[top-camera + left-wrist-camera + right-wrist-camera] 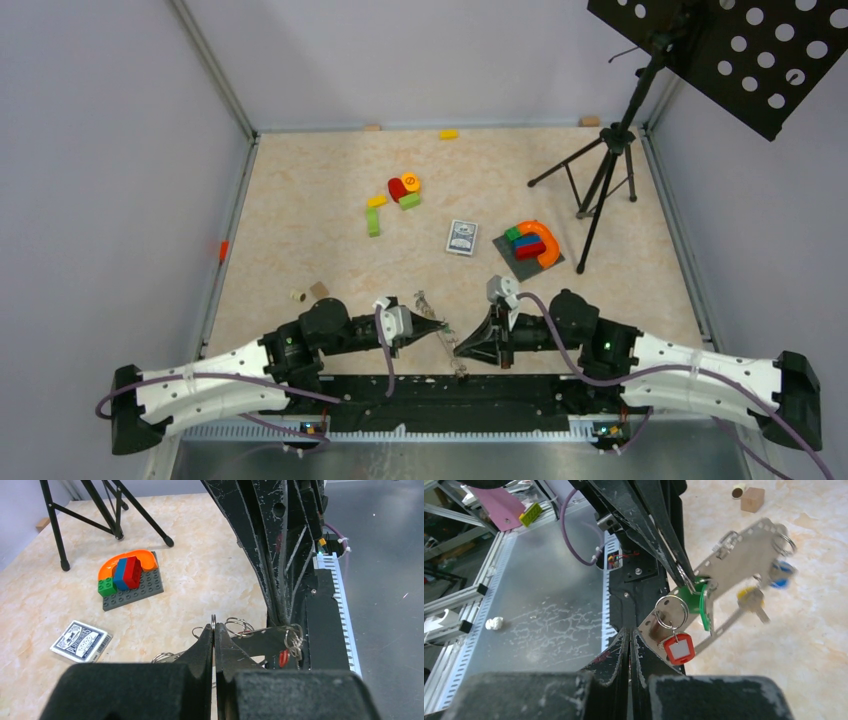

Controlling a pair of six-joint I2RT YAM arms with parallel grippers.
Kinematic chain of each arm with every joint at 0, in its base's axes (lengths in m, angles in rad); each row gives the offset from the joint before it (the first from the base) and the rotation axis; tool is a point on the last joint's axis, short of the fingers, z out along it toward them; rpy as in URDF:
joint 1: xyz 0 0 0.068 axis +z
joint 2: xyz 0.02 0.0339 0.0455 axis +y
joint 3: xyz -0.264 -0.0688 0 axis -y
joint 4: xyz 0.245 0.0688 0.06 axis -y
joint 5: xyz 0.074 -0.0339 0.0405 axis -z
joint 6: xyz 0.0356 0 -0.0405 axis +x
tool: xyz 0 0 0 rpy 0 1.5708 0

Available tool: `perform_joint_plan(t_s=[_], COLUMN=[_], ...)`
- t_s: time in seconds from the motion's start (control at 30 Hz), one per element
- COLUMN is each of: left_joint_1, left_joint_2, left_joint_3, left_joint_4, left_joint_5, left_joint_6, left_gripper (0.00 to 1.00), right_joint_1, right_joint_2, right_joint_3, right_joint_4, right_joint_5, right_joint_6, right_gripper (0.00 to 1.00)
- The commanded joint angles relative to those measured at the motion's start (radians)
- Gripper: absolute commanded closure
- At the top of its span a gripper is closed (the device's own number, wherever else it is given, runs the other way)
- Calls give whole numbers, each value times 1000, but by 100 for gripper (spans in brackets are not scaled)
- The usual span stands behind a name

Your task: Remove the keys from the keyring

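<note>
The keyring (734, 555) is a long grey metal loop with one flat, holed side, hanging tilted between the two arms (450, 345). On it hang keys with a red tag (679, 648), a green tag (700, 602), a yellow tag (749, 597) and a blue tag (782, 573); the yellow and blue ones are blurred. My left gripper (213, 630) is shut on a small split ring (213, 621), the one above the green tag. My right gripper (629, 631) is shut with nothing visible between its jaws. The keyring's lower end lies just beside its right fingertip.
A playing-card box (461, 237) lies mid-table. Right of it a grey baseplate (515, 262) carries an orange arch and coloured blocks. More blocks (395, 200) lie to the left, and a wooden cube (318, 290) sits near the left arm. A black tripod (600, 180) stands at the right.
</note>
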Motion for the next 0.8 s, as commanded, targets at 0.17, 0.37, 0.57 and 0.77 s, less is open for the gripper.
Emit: perform_joint_plan(t_s=[0.17, 0.37, 0.57, 0.77], left_joint_1=[-1, -1, -1, -1], left_joint_2=[-2, -2, -6, -16], left_joint_3=[5, 2, -12, -32], left_joint_4=[119, 119, 141, 186], left_joint_5=[-24, -32, -18, -14], left_joint_6=[-19, -31, -44, -58], left_gripper=[100, 100, 100, 100], right_joint_1=[16, 22, 27, 44], right_joint_2=[104, 132, 139, 206], right_joint_3=[2, 3, 5, 32], right_joint_4=[182, 206, 226, 256], right_joint_5=[-84, -67, -34, -22], right_joint_6=[44, 45, 35, 24], right_gripper=[100, 100, 97, 96])
